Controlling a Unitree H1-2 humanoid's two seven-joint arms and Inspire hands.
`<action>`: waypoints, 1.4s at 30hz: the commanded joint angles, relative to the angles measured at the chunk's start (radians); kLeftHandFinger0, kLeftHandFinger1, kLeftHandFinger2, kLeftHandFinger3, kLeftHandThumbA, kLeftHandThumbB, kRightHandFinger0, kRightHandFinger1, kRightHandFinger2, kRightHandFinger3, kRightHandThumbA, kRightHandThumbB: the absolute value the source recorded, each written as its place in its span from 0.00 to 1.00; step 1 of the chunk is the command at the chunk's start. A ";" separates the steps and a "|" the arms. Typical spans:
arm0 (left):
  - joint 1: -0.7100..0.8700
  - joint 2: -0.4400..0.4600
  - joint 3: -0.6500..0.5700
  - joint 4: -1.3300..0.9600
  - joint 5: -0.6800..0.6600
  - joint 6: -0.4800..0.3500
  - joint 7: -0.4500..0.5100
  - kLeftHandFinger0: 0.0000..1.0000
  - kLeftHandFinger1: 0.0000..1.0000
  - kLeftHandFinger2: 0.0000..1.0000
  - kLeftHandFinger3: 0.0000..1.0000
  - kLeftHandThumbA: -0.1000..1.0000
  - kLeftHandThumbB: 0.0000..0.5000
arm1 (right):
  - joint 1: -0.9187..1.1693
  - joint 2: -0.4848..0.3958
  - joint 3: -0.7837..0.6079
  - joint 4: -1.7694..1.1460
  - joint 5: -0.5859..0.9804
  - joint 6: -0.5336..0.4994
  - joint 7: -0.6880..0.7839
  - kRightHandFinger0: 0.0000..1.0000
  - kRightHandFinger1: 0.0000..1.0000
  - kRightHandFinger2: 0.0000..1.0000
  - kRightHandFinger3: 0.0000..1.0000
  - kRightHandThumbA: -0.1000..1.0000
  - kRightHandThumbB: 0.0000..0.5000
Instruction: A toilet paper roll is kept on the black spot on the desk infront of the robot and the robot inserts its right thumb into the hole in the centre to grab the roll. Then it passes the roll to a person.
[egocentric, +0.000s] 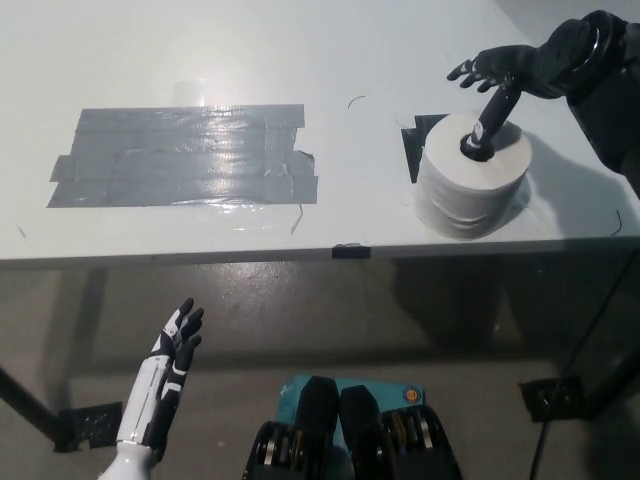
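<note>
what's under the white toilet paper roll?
A black tape mark on the white desk pokes out at the white toilet paper roll's upper left; the rest is covered. The black right hand's thumb reaches into the core hole.

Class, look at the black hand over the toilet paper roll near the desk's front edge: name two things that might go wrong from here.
1. The right hand has only its thumb at the hole of the toilet paper roll, other fingers spread; lifting now, the roll may slip off.
2. The roll stands near the desk front edge; a sideways push might tip it off.
</note>
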 joint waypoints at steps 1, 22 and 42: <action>-0.013 0.013 -0.001 -0.032 -0.008 -0.004 -0.014 1.00 1.00 1.00 1.00 0.97 0.40 | -0.045 0.002 -0.006 0.007 -0.014 -0.063 -0.027 1.00 1.00 1.00 1.00 1.00 0.47; -0.023 0.020 -0.007 -0.038 -0.002 0.002 -0.016 1.00 1.00 1.00 1.00 0.98 0.40 | -0.043 0.025 0.030 0.053 -0.066 -0.045 -0.030 1.00 1.00 1.00 1.00 0.92 0.51; -0.002 0.020 -0.014 -0.058 0.005 0.003 -0.011 1.00 1.00 1.00 1.00 0.97 0.37 | -0.006 0.103 0.038 0.107 -0.101 -0.040 -0.129 1.00 1.00 1.00 1.00 0.79 0.54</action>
